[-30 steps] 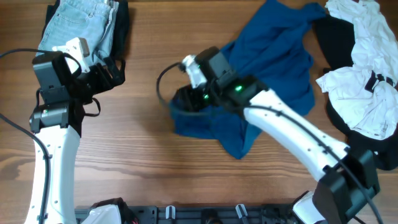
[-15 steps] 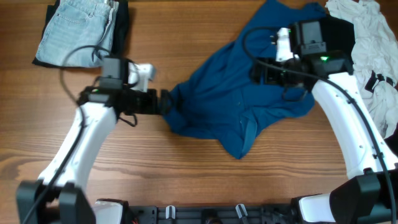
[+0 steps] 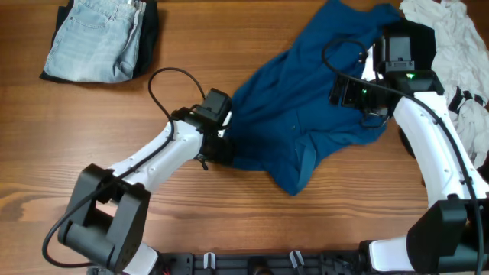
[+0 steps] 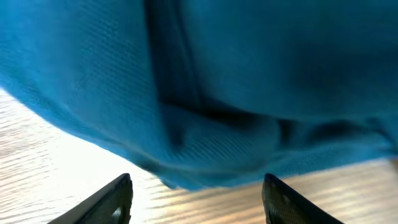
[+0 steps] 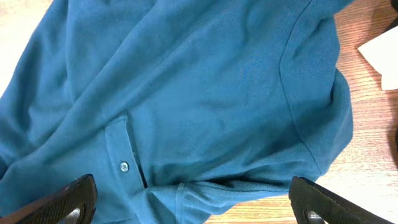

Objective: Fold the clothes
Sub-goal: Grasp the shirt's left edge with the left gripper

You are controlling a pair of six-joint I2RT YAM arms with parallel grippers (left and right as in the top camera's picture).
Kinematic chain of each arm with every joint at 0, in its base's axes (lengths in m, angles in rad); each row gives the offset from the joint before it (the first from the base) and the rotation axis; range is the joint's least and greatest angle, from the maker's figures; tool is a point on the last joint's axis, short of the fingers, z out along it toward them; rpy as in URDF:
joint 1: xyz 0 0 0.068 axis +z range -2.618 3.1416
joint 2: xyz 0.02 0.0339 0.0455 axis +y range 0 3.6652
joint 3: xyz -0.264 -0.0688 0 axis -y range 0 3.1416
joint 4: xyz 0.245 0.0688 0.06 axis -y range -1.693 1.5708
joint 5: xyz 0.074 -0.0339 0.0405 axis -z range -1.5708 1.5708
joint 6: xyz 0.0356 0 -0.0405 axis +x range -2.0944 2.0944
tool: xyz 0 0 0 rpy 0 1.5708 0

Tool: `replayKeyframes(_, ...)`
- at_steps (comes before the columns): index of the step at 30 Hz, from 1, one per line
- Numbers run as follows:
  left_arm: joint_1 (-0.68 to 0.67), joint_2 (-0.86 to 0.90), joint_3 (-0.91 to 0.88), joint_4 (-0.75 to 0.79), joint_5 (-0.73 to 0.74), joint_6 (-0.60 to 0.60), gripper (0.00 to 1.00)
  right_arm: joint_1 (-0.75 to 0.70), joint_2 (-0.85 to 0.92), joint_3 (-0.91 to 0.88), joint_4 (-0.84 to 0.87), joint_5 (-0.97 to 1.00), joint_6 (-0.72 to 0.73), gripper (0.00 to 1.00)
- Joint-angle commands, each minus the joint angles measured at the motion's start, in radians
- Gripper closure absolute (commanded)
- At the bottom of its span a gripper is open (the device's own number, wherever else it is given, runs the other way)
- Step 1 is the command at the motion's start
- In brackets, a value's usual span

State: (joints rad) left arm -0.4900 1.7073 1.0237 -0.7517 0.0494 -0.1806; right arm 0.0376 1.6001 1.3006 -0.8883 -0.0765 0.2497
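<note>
A crumpled blue polo shirt [image 3: 284, 114] lies right of the table's middle. My left gripper [image 3: 217, 147] is at the shirt's lower left edge. In the left wrist view its fingers [image 4: 199, 200] are open and empty, with the shirt's folded edge [image 4: 249, 81] just beyond the tips on the wood. My right gripper [image 3: 345, 92] hovers over the shirt's right part. In the right wrist view its fingers [image 5: 199, 205] are wide open and empty above the shirt [image 5: 205, 87], near the button placket [image 5: 124, 165].
Folded light jeans [image 3: 98, 38] on a dark garment lie at the back left corner. A pile of white and black clothes [image 3: 451, 76] sits at the right edge, close to the right arm. Bare wood [image 3: 114, 114] lies left of and in front of the shirt.
My right gripper has left the shirt's left edge and moved to its right part. My left gripper has come from the jeans to the shirt's left edge. The shirt's left side is now flatter.
</note>
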Motion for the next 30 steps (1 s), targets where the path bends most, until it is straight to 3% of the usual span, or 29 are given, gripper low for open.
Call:
replayKeyframes(1,-0.022,0.040,-0.010,0.015,-0.152,-0.040,0.34,0.001,0.024,-0.007,0.013,0.021,0.016,0.00)
replayKeyframes(2,-0.023,0.048,-0.010,0.020,-0.167,-0.040,0.36,0.001,0.024,-0.007,0.013,0.021,0.015,0.00)
replayKeyframes(10,-0.022,0.057,-0.010,0.045,-0.249,-0.037,0.78,0.001,0.027,-0.007,0.014,0.027,0.015,0.00)
replayKeyframes(12,-0.022,0.057,-0.010,0.045,-0.306,-0.037,0.95,0.001,0.027,-0.007,0.013,0.033,0.015,0.00)
replayKeyframes(15,0.012,0.051,-0.005,0.055,-0.343,-0.072,0.96,0.001,0.027,-0.007,0.013,0.034,0.015,0.00)
replayKeyframes(22,0.267,-0.045,0.030,-0.009,-0.338,-0.217,0.96,0.000,0.028,-0.007,-0.020,0.136,0.055,0.04)
replayKeyframes(29,0.432,-0.050,0.030,0.035,-0.323,-0.221,0.96,-0.008,0.031,-0.126,0.022,0.167,0.100,0.16)
replayKeyframes(30,0.447,-0.050,0.030,0.041,-0.323,-0.221,0.96,-0.012,0.031,-0.145,0.036,0.167,0.114,0.23)
